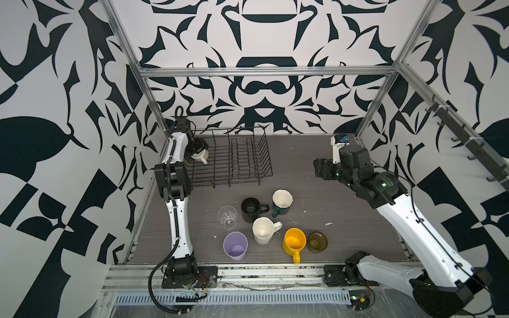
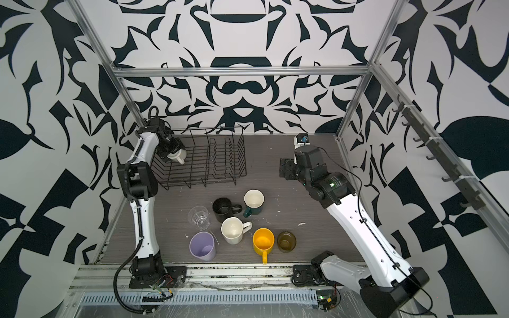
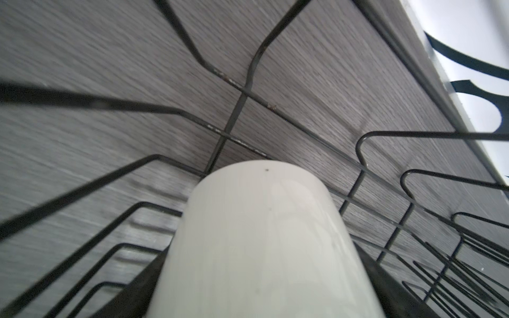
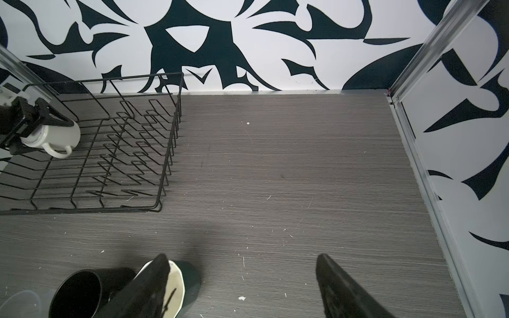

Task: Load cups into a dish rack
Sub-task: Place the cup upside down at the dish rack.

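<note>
White ceramic marks the white mug (image 4: 55, 136), which lies tilted almost on its side with its handle hanging downward, held over the prong-free end of the dish rack (image 4: 170, 132), the end on the robot's left. The left pincer (image 4: 41, 132) is clamped on the mug at its rim end, so the base points away from the wrist; in the left wrist view the mug's pale body (image 3: 261, 234) fills the foreground with the rack's black wires (image 3: 242, 90) crossing beneath it. Whether the mug touches those wires I cannot tell. The rack stands at the far left of the grey wood-grain surface (image 1: 303, 154), its upright plate prongs on the side nearer the middle. Seven more cups stand upright in a loose cluster nearer the front: a clear glass (image 1: 227, 217), a black mug (image 1: 251, 209), a teal mug (image 1: 282, 202) with a cream inside, a cream mug (image 1: 263, 230), a lilac tumbler (image 1: 235, 246), a yellow mug (image 1: 294, 242) and an olive-brown glass (image 1: 317, 241). The right pincer (image 4: 241, 256) hangs with its fingers wide apart and nothing between them, above bare surface just beyond the teal mug.
</note>
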